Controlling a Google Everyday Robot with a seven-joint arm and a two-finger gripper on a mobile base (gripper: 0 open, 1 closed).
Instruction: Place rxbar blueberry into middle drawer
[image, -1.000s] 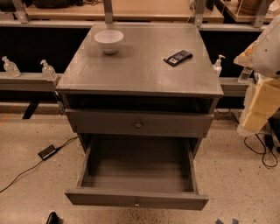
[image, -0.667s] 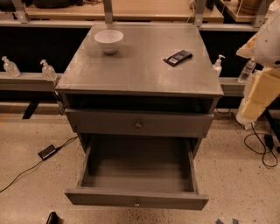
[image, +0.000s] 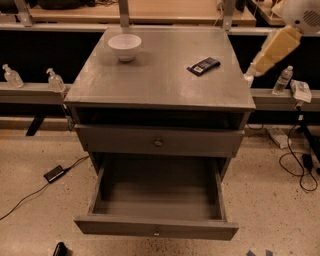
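The rxbar blueberry (image: 204, 65), a small dark bar, lies flat on the grey cabinet top (image: 160, 85) right of its centre. The middle drawer (image: 156, 227) is the lowest one. It is pulled wide open toward me, and its box shows nothing inside. The gripper itself is partly in view. Its cream finger (image: 275, 47) shows at the upper right, slanting down toward the cabinet's right edge, to the right of the bar and apart from it.
A white bowl (image: 124, 46) stands at the cabinet top's back left. The knobbed drawer (image: 158, 142) above the open one is closed. Small bottles (image: 55, 80) stand on side rails left and right (image: 283, 80). Cables and an adapter (image: 54, 173) lie on the floor.
The gripper's cream finger has risen from low at the right edge to high at the upper right, nearer the cabinet top. The bar, bowl and drawers have not moved.
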